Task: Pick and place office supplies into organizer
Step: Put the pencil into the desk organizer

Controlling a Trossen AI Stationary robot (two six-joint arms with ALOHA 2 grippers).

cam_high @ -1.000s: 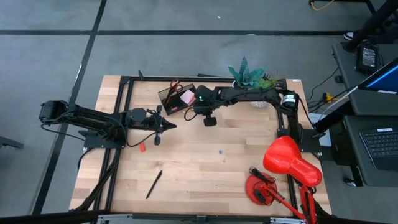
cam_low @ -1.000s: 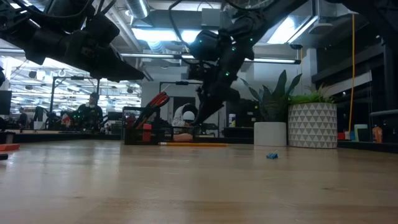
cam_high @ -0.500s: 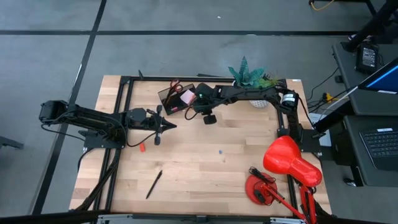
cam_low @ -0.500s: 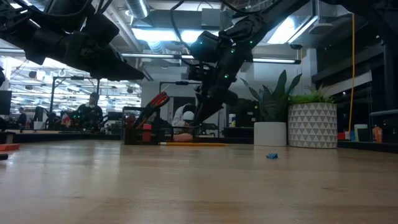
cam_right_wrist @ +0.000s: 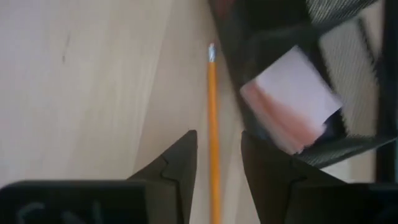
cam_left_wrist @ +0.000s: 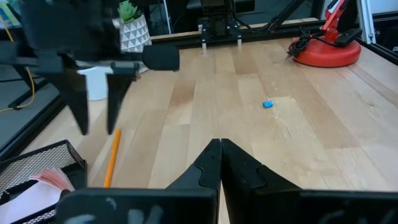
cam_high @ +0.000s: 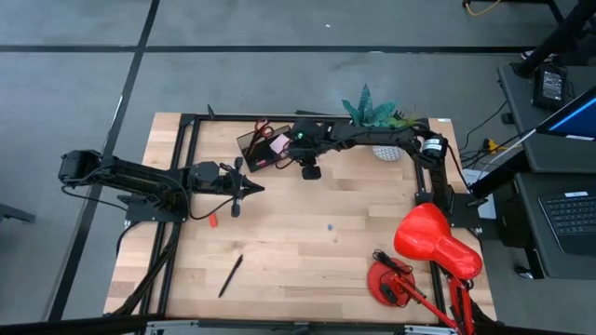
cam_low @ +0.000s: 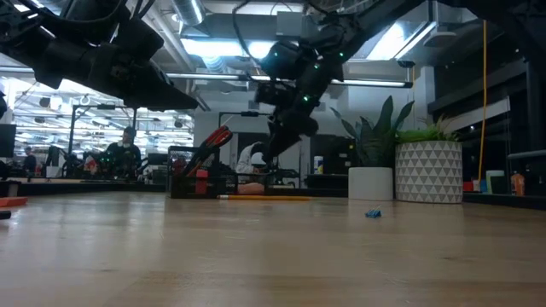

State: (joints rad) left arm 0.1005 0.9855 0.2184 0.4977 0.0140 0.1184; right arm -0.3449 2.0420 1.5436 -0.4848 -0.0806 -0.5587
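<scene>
The right pincer [cam_right_wrist: 214,163] hangs with its fingers apart, straddling the orange pencil [cam_right_wrist: 214,130], which lies on the worktop [cam_high: 307,242] just beside the organizer [cam_high: 259,149] holding a pink sticky-note pad [cam_right_wrist: 292,106]. The left pincer [cam_left_wrist: 221,163] waits near mid-worktop, its fingers pressed together on nothing.

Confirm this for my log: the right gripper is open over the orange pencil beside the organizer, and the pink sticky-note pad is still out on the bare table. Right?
Not quite. The pink sticky-note pad already lies inside the organizer, as the right wrist view shows. The rest holds: the right gripper is open over the orange pencil beside the organizer.
</scene>
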